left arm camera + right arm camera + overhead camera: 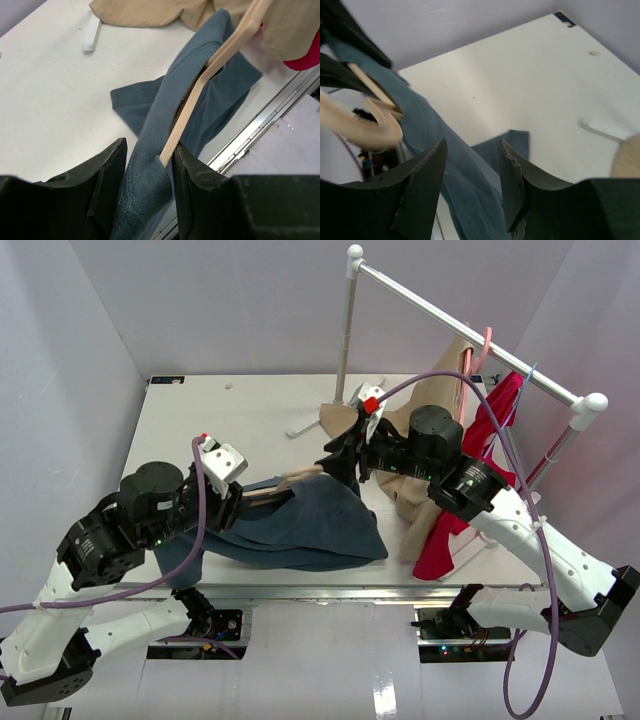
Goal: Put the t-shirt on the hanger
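- The left gripper (pixel 149 151), at the bottom of its wrist view, is closed to a narrow gap on the ribbed collar band of the t-shirt (pixel 167 95). The tip of one arm of the hanger (pixel 236 42) sits in the same pinch, beside the cloth.
- That pinch is the anchor for this step, so I judge it best held firm and level. If it slackens, the thin arm can slide out of the collar.
- The rest of the t-shirt hangs above the near edge of the table (pixel 200 410), bottom centre of the top view, with one end lifted to the left jaws.
- The hanger runs from the pinch toward the upper right of the left wrist view. Partway along, it passes over a fold of the collar.
- The step looks like feeding the hanger through the neck opening. The cloth should be drawn along the arm, not across it, and one layer at a time.
- The right gripper (pixel 472 145), centre of the top view, stands wide with nothing pinched. Blue cloth shows beyond the gap, and the hook lies at the left of its view.
- It probably needs a fresh hold on the loose side of the collar, clear of the hook.
- Farther right, the tan garment (pixel 400 495) and red garment (pixel 445 540) lie just beside the t-shirt and could get caught up.
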You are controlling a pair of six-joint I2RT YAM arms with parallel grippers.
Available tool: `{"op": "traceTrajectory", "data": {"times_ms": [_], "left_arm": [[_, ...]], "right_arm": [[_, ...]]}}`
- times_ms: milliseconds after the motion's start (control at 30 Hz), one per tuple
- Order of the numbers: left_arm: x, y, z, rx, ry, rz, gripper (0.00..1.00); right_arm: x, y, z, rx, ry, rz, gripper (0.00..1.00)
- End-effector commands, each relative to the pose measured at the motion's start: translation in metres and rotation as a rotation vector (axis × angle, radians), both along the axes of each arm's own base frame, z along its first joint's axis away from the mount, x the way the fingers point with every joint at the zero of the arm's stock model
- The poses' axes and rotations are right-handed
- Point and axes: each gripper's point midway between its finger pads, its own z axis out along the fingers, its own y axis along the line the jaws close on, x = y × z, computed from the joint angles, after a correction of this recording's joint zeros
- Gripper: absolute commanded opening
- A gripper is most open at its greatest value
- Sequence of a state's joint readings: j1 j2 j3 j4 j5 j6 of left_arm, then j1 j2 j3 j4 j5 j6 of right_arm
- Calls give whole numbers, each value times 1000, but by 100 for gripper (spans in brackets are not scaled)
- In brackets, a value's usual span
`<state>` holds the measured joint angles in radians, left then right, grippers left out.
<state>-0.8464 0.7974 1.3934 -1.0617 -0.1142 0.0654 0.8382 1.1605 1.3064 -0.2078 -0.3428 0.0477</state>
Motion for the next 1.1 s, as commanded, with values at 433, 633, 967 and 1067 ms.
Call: {"op": "traceTrajectory", "data": {"times_ms": [433,633,967,1067], "left_arm": [[-5,37,28,-112,-99,141,0],[-4,36,29,-118,-100,146,0],[-5,37,19,-80,-96,127,0],[-6,40,15,-61,-88,134,0]], "right_arm": [[23,-24,-79,-76,35,-197,45],[13,-15,-97,-69,50,-118,45],[48,-31,-68,-82,12,-322,8],[57,-36,-47,-69,-11,-355,8]]}}
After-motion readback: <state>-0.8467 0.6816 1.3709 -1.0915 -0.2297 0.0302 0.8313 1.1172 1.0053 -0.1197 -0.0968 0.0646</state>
